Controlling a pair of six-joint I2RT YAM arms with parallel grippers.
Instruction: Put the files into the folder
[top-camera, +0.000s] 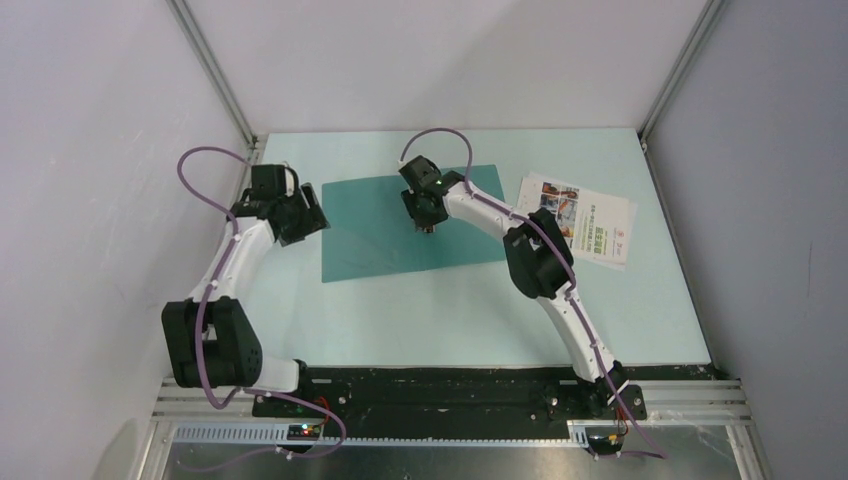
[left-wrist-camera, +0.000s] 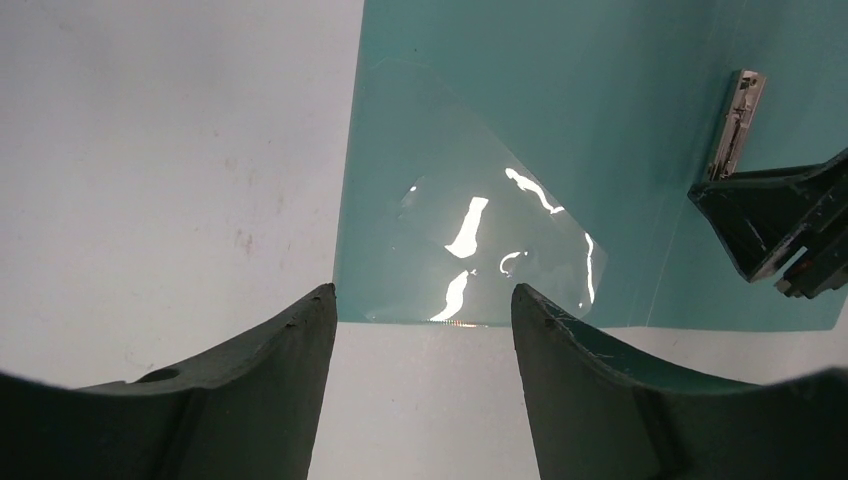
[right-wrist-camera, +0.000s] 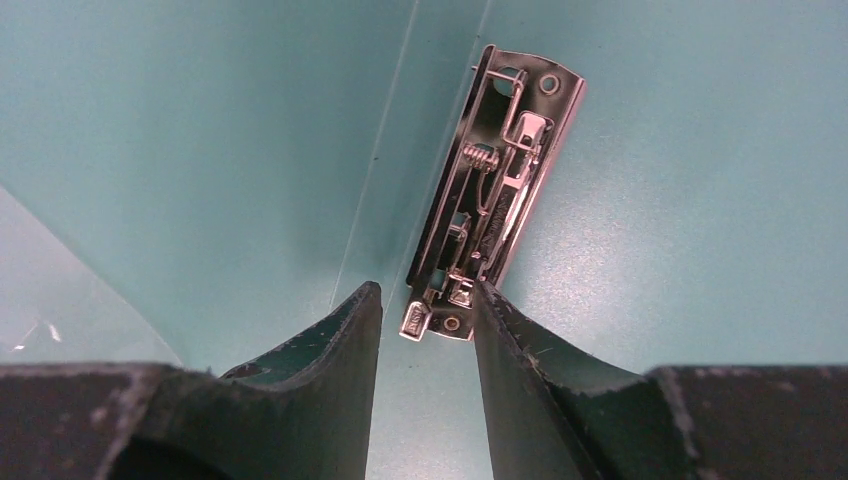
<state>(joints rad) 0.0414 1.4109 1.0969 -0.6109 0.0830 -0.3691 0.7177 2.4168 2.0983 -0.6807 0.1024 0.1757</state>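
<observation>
At table (top-camera: 450, 320) centre, folder (top-camera: 370, 235) lies open and flat. R gripper (right-wrist-camera: 425, 292) straddles near end of metal clip (right-wrist-camera: 495, 190) at spine; jaws close beside it, but firm grip can't be confirmed. L gripper (left-wrist-camera: 425, 300) open, holding nothing, at folder's left edge. Files (top-camera: 577, 218) lie just right of folder, brochure pg uppermost.

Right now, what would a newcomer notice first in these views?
The open teal folder lies flat mid-table, with the right gripper straddling the lower end of its shiny metal clip; whether it actually pinches the clip can't be told. Next come the colourful files, untouched on the table to the folder's right, and the left gripper, open at the folder's left edge.
</observation>
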